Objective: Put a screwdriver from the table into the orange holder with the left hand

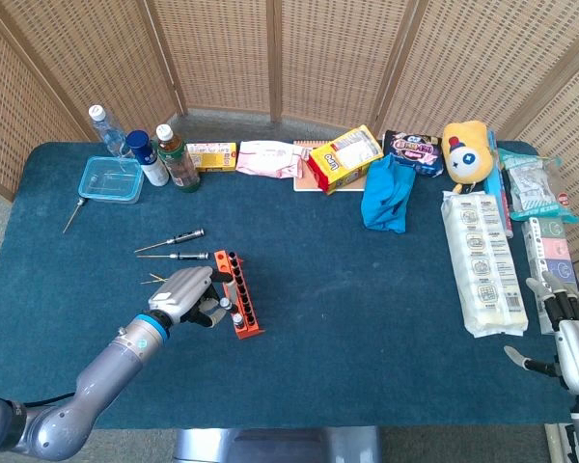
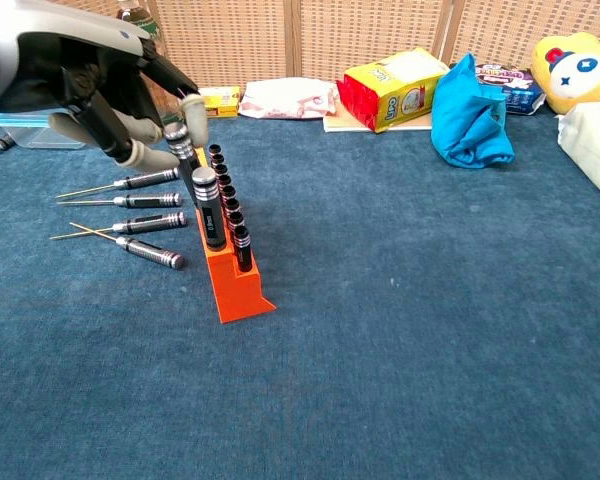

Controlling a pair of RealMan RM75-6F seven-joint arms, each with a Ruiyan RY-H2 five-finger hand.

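The orange holder (image 2: 238, 295) stands on the blue table, with one black-handled screwdriver (image 2: 209, 208) upright in a near slot. My left hand (image 2: 100, 85) grips a second screwdriver (image 2: 183, 152) by its knurled handle, tilted over the holder's near part. Its tip is hidden behind the standing one. Several screwdrivers (image 2: 143, 200) lie flat to the left of the holder. In the head view my left hand (image 1: 186, 294) sits against the holder (image 1: 249, 330). My right hand (image 1: 571, 338) stays at the table's right edge, fingers apart and holding nothing.
A plastic box (image 1: 110, 178) and bottles (image 1: 179, 159) stand at the back left, and a lone tool (image 1: 73, 214) lies near the left edge. Snack bag (image 2: 392, 88), blue cloth (image 2: 468, 115) and white packs (image 1: 482, 260) fill the back and right.
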